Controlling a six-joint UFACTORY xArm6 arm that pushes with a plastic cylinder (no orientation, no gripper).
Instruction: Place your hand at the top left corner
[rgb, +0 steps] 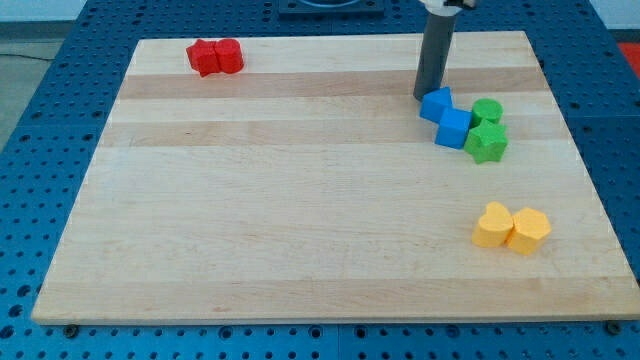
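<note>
My tip (423, 96) rests on the wooden board (300, 200) near the view's top right, just left of and touching or almost touching a blue block (436, 104). A second blue cube (453, 129) lies just below-right of the first. The rod rises straight up out of the view's top edge. Two red blocks (215, 57) sit side by side near the board's top left corner, far to the left of my tip.
Two green blocks (487, 112) (487, 143) sit right of the blue ones. Two yellow blocks (493, 225) (528, 231) lie near the board's lower right. A blue perforated table (60, 120) surrounds the board.
</note>
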